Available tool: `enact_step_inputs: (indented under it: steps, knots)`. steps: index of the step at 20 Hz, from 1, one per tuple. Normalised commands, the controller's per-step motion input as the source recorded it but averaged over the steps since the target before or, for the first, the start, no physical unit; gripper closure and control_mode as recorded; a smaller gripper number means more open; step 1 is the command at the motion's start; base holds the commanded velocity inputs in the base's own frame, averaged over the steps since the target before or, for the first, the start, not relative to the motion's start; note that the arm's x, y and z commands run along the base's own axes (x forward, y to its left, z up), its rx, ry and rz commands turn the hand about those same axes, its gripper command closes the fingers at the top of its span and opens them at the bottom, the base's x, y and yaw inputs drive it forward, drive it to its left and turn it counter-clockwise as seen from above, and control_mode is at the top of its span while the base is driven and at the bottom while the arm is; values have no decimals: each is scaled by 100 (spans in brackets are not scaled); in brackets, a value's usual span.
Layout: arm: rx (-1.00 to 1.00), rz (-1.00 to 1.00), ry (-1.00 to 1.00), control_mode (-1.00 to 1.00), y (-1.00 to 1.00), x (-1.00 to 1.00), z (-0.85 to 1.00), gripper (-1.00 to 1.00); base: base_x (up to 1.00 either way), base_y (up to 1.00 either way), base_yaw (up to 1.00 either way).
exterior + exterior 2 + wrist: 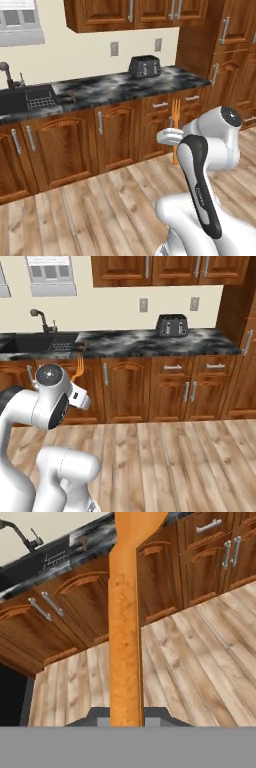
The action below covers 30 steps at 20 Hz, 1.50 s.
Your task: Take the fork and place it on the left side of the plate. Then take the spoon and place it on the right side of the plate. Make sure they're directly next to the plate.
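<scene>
- The claw (173, 136) is closed on the fork (176, 129) and holds it up in the air in front of the lower cabinets, well above the wood floor (100, 200).
- In the left base view the fork stands about upright, tines on top, its handle poking out below the claw.
- From the hand camera the fork's orange handle (125, 652) runs straight up the middle, with the claw's fingers tight on either side of its base.
- In the right base view just a bit of the fork (78, 372) peeks out behind the arm's joint.
- The toaster (144, 65) sits on the dark marble table (110, 87), up and to the left of the fork.
- The sink (22, 99) is at the far left end of that table, well apart from the toaster.
</scene>
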Motion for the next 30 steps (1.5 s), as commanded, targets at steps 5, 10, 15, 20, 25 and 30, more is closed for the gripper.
enact_step_inputs:
  steps: [5,10,15,20,25,30]
  knots:
    - [0,0,0,100,0,0,0,100,-99,0,-16]
    - [0,0,0,100,0,0,0,100,-100,-2,-14]
    - [0,0,0,100,0,0,0,100,-100,-5,-12]
    - [0,0,0,100,0,0,0,100,-100,-5,-4]
    - [0,0,0,100,0,0,0,100,-100,11,0]
    - [0,0,0,100,0,0,0,100,-100,7,0]
